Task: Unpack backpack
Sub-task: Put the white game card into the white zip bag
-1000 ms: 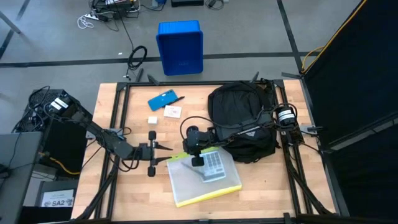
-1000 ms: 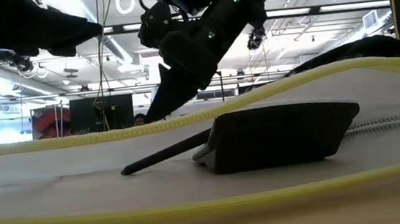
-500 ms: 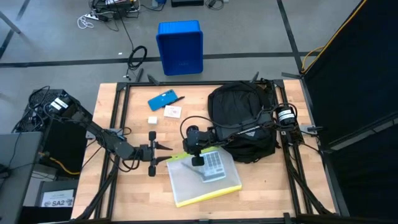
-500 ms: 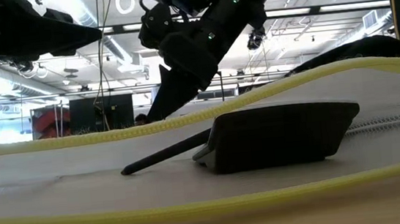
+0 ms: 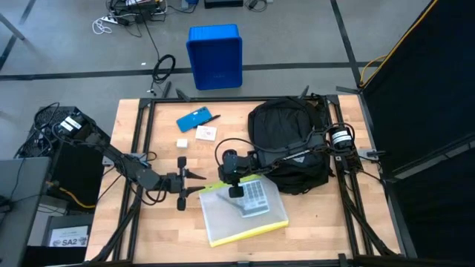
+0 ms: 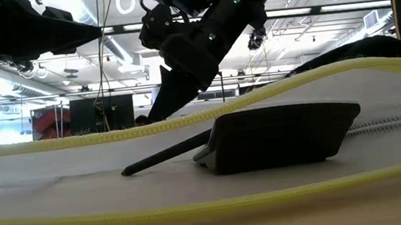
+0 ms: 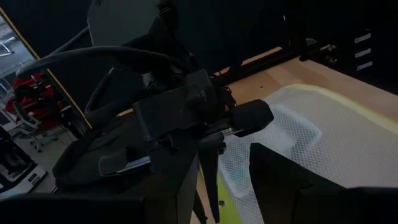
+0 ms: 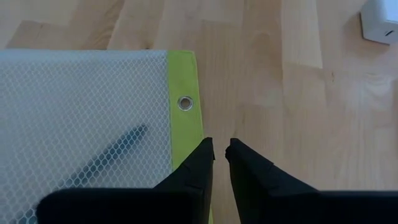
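Nothing has shifted: your right gripper [image 8: 219,163] stays nearly closed, empty, above the mesh pouch's [image 5: 241,215] yellow corner; left gripper [image 5: 194,182] waits part-open; backpack [image 5: 288,142] untouched.

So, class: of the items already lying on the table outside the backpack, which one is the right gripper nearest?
The mesh pouch with yellow edging: the right gripper hovers at its corner; the others lie farther off.

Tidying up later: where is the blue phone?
In the high view, the blue phone lies on the table's far left part, left of the backpack, beside a pen.
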`<move>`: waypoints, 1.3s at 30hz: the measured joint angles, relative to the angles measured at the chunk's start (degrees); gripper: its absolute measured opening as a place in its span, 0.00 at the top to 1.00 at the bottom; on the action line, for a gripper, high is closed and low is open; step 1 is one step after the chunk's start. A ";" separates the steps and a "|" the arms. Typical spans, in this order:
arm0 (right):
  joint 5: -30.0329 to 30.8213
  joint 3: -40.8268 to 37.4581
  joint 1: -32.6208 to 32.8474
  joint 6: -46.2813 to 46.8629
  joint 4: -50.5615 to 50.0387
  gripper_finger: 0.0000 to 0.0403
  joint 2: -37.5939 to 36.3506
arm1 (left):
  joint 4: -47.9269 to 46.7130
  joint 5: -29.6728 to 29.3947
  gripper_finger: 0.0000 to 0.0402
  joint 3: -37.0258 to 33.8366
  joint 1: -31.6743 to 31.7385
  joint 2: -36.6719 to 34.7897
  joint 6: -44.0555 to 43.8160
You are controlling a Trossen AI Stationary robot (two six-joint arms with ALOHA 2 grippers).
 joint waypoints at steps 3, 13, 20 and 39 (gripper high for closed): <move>0.00 0.00 -0.17 -0.20 0.00 0.94 0.00 | 1.71 0.00 0.71 0.00 0.00 0.00 -0.02; 0.00 0.00 -0.34 0.09 -0.02 0.94 0.00 | 10.49 -0.52 0.71 0.00 0.00 -0.02 -0.13; 0.00 0.00 -0.32 0.10 -0.04 0.93 0.00 | 10.34 -0.59 0.71 0.00 0.00 -0.02 -0.15; 0.02 0.00 -0.30 0.12 -0.13 0.93 0.00 | 10.41 -0.70 0.71 0.00 0.00 -0.02 -0.22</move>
